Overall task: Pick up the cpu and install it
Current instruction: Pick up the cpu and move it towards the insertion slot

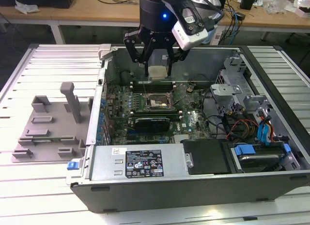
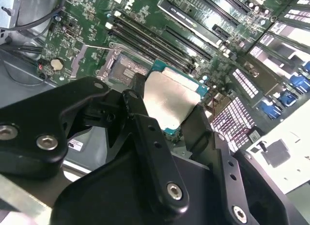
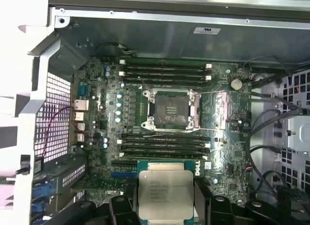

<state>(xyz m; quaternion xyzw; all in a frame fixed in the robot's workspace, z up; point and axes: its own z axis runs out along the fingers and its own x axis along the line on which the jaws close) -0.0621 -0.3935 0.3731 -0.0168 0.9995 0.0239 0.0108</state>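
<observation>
My gripper (image 1: 158, 70) is shut on the cpu (image 1: 158, 72), a flat square chip with a silver top, and holds it in the air above the motherboard inside the open computer case. The black fingers (image 2: 145, 133) clamp the cpu (image 2: 170, 100) by its edges in the second wrist view. In the first wrist view the cpu (image 3: 164, 193) hangs level, some way off from the open socket (image 3: 169, 110), whose metal frame is flipped up. In the exterior view the socket (image 1: 157, 103) lies below the gripper, slightly nearer the camera.
The open computer case (image 1: 193, 162) lies on a slatted metal table. Memory slots (image 3: 164, 72) flank the socket on both sides. Cables and drive bays (image 1: 261, 152) fill the case's right part. A grey fixture (image 1: 48, 128) stands at the exterior view's left.
</observation>
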